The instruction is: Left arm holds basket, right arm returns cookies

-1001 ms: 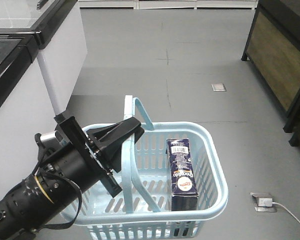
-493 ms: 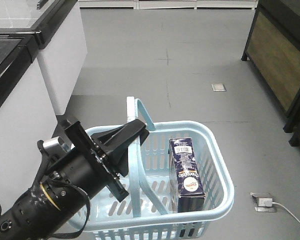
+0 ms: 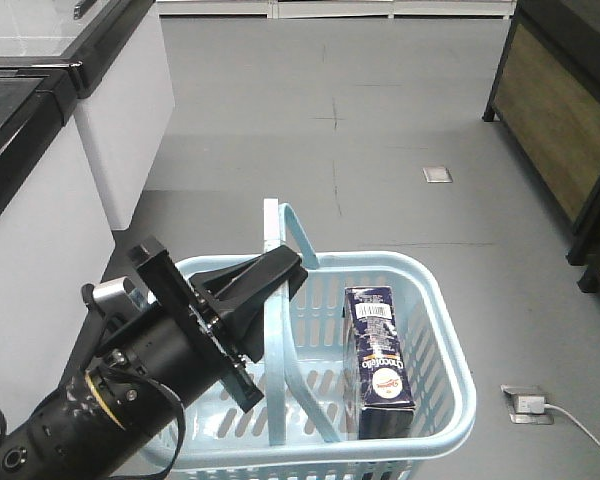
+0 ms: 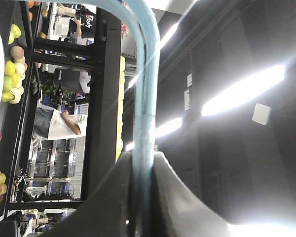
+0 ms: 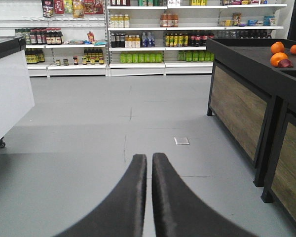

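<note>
The cookies (image 3: 380, 352) lie lengthwise in the basket (image 3: 448, 340), just right of the left gripper (image 3: 283, 268) clamped on its handle (image 3: 273, 380); the right gripper (image 5: 149, 158) is pinched together, empty

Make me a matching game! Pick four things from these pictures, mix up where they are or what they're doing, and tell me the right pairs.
Things:
1. light blue plastic shopping basket
2. dark navy cardboard cookie box
3. right arm's black tool
4. round orange fruits

Places or states:
A. on top of the dark counter
B. shut, with nothing in it
C. held by its thin handle in the left arm's black tool
D. inside the basket, at its right side

Pairs: 1-C, 2-D, 3-B, 4-A
</note>
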You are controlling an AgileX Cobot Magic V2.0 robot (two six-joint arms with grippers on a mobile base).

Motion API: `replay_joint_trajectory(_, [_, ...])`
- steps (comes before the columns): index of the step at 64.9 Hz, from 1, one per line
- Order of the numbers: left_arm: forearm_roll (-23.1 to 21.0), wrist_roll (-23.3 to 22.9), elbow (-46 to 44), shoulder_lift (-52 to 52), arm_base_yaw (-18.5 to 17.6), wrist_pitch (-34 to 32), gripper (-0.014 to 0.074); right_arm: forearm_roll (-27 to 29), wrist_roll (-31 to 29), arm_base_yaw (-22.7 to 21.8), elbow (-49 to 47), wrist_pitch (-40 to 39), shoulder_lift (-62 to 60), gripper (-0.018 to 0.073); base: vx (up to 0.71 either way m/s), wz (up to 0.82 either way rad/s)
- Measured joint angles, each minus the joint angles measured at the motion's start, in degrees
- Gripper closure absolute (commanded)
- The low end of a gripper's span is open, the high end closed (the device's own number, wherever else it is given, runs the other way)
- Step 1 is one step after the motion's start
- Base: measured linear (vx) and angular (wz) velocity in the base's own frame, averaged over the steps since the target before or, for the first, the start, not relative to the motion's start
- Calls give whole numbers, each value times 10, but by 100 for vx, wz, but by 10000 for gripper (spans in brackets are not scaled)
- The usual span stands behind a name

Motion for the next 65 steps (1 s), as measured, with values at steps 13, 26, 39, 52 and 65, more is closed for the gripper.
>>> replay_joint_trajectory(13, [4, 0, 0, 0, 0, 0, 601, 0, 0, 0, 0, 0, 0, 565, 0, 0])
replay_joint_trajectory(26, [22, -11, 0, 0, 0, 0, 601, 0, 0, 0, 0, 0, 0, 565, 0, 0])
replay_joint_trajectory(39, [24, -13, 0, 0, 0, 0, 601, 0, 0, 0, 0, 0, 0, 565, 0, 0])
replay_joint_trajectory(52, [24, -13, 0, 0, 0, 0, 601, 0, 0, 0, 0, 0, 0, 565, 0, 0])
replay_joint_trajectory(65, [24, -11, 0, 0, 0, 0, 599, 0, 0, 0, 0, 0, 0, 565, 0, 0])
